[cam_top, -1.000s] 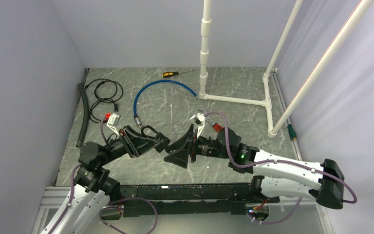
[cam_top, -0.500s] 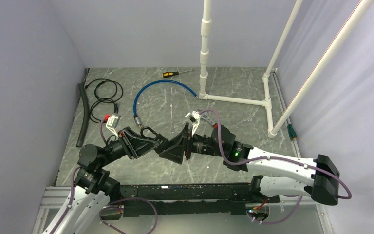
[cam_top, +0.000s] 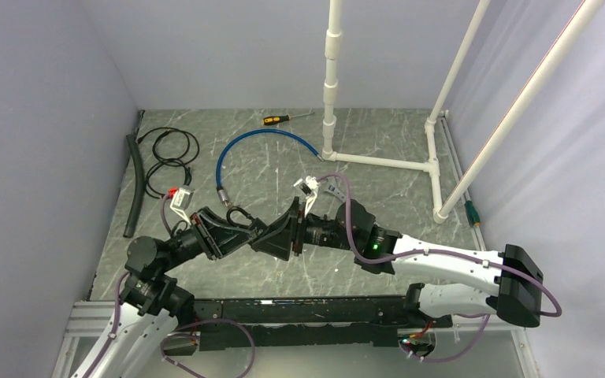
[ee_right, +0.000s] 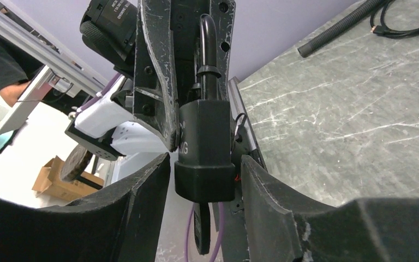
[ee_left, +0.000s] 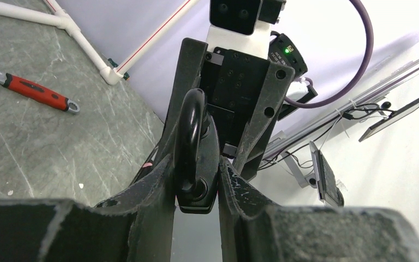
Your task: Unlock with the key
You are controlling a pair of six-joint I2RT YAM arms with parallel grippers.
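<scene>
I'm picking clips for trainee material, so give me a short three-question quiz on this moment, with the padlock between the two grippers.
1. True or false: the left gripper is clamped on the black padlock.
2. The right gripper sits: A) with one finger on each side of the padlock's body, B) clamped on its shackle, C) far from the padlock.
3. Name the red-handled tool lying on the table.
Key: 1 true; 2 A; 3 a wrench.

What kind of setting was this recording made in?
Probably a lab test cell: plain walls boxing in a stone-patterned table, a white pipe frame, and a screwdriver and wrench lying about.
</scene>
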